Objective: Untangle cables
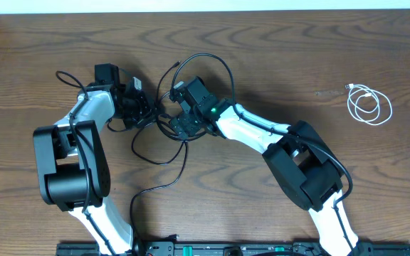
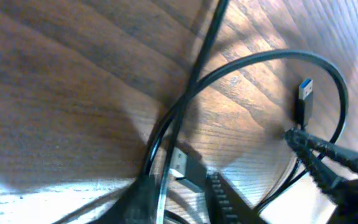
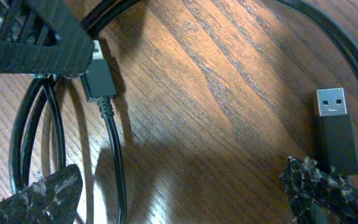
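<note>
Coiling white cable (image 1: 367,107), two black cables (image 1: 203,56)

A dark wood-grain table (image 1: 283,50) carries everything. Left of its middle lie the black cables (image 2: 194,81), looped over one another in a loose tangle, with one strand trailing toward the near edge. One black cord ends in a USB plug (image 3: 335,127) lying flat on the wood, its metal tip bare. A second plug (image 3: 98,79) sits close by, perhaps slightly raised; the view is unclear. At the far right, well apart, the white cable (image 1: 369,107) lies coiled.
</note>
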`<action>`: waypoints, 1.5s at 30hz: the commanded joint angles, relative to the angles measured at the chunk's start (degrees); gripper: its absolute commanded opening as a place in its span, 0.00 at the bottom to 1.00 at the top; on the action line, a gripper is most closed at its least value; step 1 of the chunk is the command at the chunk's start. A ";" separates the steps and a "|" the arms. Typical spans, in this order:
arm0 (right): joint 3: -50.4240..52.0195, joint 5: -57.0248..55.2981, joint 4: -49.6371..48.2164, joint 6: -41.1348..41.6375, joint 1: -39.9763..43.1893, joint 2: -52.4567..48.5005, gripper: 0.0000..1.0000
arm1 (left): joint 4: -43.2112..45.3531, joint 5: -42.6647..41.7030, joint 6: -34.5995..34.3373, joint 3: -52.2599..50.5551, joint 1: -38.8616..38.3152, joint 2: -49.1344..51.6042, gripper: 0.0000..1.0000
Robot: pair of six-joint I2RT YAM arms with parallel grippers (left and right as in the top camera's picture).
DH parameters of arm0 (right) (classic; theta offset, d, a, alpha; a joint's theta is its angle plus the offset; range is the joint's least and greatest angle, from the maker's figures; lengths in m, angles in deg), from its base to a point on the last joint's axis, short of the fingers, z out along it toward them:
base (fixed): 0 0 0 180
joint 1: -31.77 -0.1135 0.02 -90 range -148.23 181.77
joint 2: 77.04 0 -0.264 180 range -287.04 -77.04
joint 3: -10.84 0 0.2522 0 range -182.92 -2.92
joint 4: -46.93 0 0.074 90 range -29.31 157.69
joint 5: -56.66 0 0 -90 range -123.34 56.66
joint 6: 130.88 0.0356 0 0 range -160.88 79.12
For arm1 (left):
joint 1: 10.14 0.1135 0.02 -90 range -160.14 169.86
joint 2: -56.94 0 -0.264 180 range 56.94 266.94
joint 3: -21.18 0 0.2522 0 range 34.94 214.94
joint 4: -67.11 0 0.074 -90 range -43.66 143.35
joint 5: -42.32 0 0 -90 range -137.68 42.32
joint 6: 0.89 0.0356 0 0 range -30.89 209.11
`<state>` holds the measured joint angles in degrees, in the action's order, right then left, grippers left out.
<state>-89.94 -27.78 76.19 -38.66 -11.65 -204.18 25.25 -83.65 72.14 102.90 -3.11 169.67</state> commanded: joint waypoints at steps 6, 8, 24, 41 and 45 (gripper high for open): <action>-0.07 0.55 0.15 -0.15 -0.57 -2.21 0.99 | -1.75 0.48 0.13 -0.22 0.17 0.59 0.08; -0.07 0.55 0.07 -0.15 -0.55 -2.21 0.99 | -1.81 0.48 0.13 -0.22 0.17 0.59 0.08; -0.07 -3.76 -12.15 -0.17 -0.39 -2.27 0.65 | -1.77 0.48 0.13 -0.22 0.17 0.59 0.08; -0.07 -3.28 -20.41 -9.40 -0.17 -4.26 0.01 | -1.60 0.46 0.13 -0.22 0.17 0.59 0.08; -0.07 -0.81 -20.24 -9.40 -0.20 -4.57 0.01 | -1.64 0.24 0.15 -0.22 0.17 0.59 0.08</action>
<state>-89.75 -30.44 55.87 -46.99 -11.65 -207.93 23.76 -83.32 72.21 102.90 -3.11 169.67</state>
